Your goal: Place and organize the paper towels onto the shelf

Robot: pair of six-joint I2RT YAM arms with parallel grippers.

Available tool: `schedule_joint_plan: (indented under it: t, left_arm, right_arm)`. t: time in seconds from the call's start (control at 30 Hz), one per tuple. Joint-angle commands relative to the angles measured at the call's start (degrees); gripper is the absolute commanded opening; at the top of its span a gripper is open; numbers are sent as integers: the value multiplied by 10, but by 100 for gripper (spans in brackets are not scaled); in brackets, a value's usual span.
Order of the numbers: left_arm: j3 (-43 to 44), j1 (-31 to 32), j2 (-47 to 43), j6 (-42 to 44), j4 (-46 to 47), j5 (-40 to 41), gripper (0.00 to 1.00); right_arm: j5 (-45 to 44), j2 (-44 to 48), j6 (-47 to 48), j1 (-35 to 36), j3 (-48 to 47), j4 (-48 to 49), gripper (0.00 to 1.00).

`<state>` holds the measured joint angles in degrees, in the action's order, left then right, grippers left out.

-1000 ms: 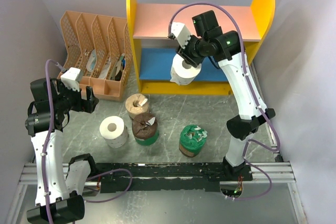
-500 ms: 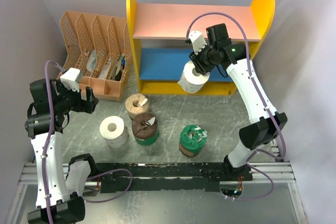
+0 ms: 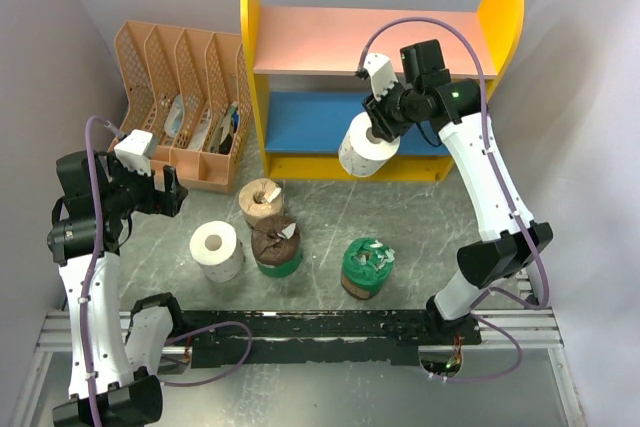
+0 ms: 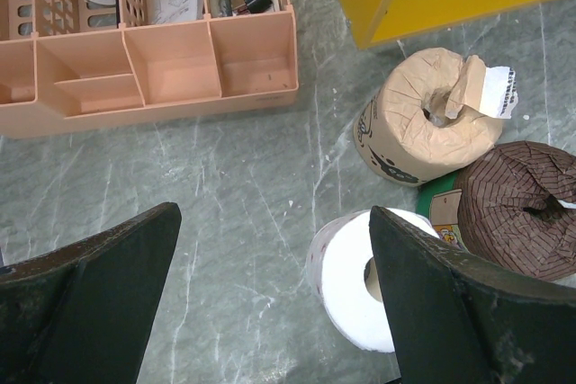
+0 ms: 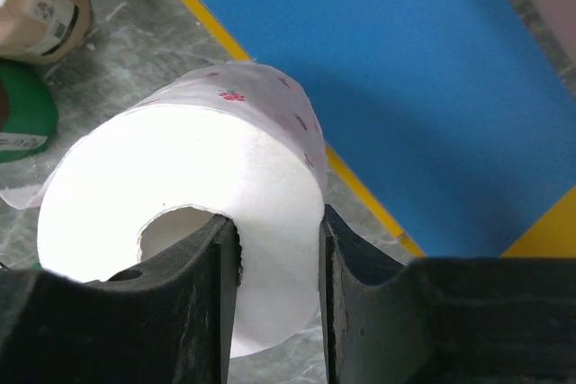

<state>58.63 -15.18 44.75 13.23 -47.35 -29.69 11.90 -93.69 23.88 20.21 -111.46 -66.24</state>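
Peach plastic on the far left: the slotted file organizer (image 3: pixel 180 97) stands at ten o'clock on the table (image 3: pixel 410 209). Just in front of it the left gripper (image 3: pixel 165 192) hangs with its jaws spread wide and nothing between them.

Off to its three o'clock, four rolls wait on the grey surface. There is a plain white roll (image 3: pixel 217 249), with a tan roll (image 3: pixel 262 201) at its one o'clock. A brown roll in green wrap (image 3: pixel 276 245) sits close against the tan one, and a second green-wrapped roll (image 3: pixel 367 266) stands apart further right.

At twelve o'clock is the shelf (image 3: pixel 250 47), its pink upper board (image 3: pixel 320 37) and blue lower board (image 3: pixel 300 122) bare where I can see them.

The right gripper (image 3: pixel 383 119) pinches the other white roll (image 3: pixel 365 147) by its wall, one finger in the core and one outside. The roll hangs at the lower tier's mouth, over the yellow front lip, not yet on the blue board.

To place it well, I'd carry it deeper toward twelve o'clock and tuck it to one end of the blue board, leaving room for the others. The wrist needs to stay low under the pink board's edge. The roll should be flat on its end before the jaws part. Then the inner finger should come straight out of the core so nothing tips.
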Motion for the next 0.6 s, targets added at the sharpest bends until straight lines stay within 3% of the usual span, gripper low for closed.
schedule_joint_plan:
  t: [0.0, 0.33, 0.5, 0.57]
  left_arm:
    - [-4, -6, -8, -1, 16, -9, 98]
    - [-4, -6, -4, 0, 16, -11, 98]
    - [-4, -6, 1, -1, 15, -10, 98]
    - [-4, -6, 1, -1, 16, -9, 98]
  right_arm:
    - [29, 16, -5, -5, -44, -18, 0]
    - [110, 10, -11, -5, -162, -42, 0]
    - [102, -54, 12, -5, -351, -111, 0]
    - [85, -65, 15, -5, -377, -106, 0]
